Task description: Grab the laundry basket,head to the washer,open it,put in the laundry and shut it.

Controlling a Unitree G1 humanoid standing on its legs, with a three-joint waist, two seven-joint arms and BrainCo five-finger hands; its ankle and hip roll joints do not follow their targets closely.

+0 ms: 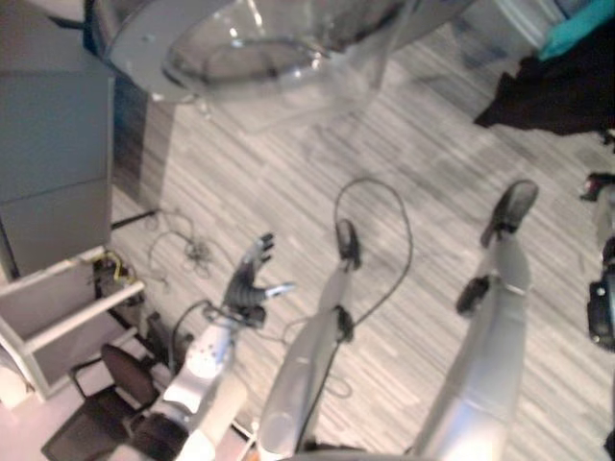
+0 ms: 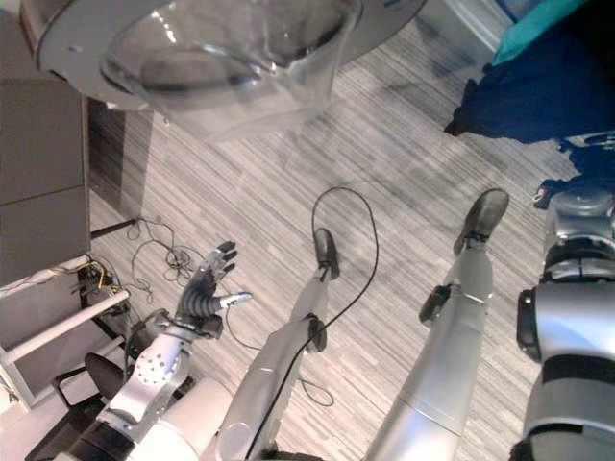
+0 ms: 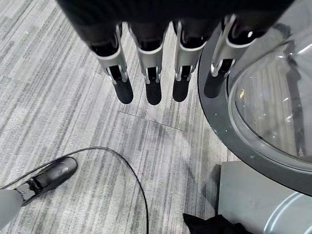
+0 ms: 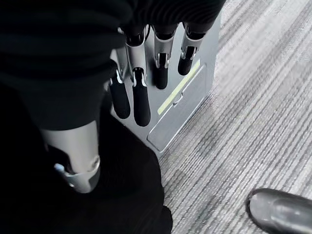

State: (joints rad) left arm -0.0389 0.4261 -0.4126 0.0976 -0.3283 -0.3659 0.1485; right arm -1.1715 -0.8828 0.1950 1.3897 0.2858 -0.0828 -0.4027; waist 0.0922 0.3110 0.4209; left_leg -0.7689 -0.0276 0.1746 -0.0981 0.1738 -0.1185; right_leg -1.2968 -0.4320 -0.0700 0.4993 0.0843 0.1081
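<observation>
You are looking at the washer door (image 2: 221, 58) swinging open over the striped floor (image 1: 288, 192), its glass bowl hanging clear of the drum mouth, which I judge leaves room for loading. The dark laundry (image 1: 567, 91), with a teal piece on top, is hanging out of the drum mouth above the floor, near the washer's grey front panel (image 4: 183, 92). Your left hand (image 2: 207, 283) is hovering low beside the door rim, fingers (image 3: 151, 83) straight and slightly spread, gripping nothing. Your right hand (image 4: 141, 92) is hanging over the dark cloth, fingers extended, thumb apart, nothing pinched.
</observation>
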